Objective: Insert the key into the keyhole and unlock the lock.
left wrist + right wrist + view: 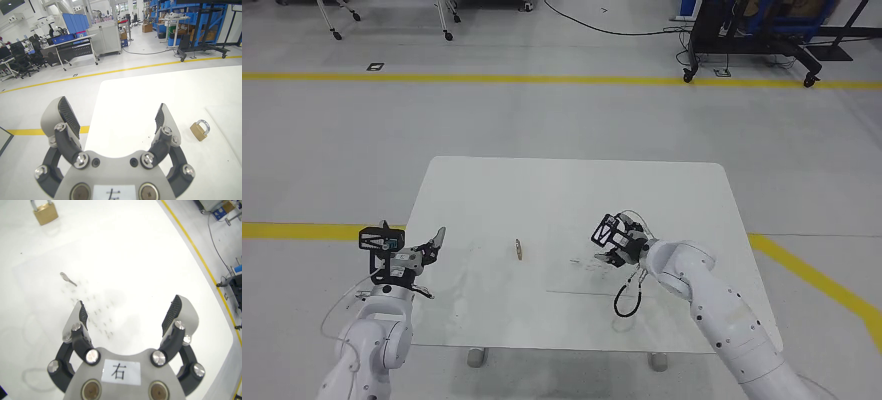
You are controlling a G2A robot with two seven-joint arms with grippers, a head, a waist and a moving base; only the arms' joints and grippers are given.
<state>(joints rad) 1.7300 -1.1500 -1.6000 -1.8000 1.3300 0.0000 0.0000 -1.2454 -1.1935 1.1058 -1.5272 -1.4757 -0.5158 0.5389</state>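
Lock (200,130) sits at centre of tabletop (542,190), between arms, within either's reach; flat or on edge, hard to tell. Key (68,279) lies near right jaws, spread wide and empty, handy for pickup. Left jaws, wide too, hover at tabletop edge, probably to steady lock.

Bright even light, glare washing out the white table (132,256)

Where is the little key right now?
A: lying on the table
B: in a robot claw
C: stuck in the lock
A: the key lies loose on the table, apart from the padlock, and the open right gripper is not touching it.
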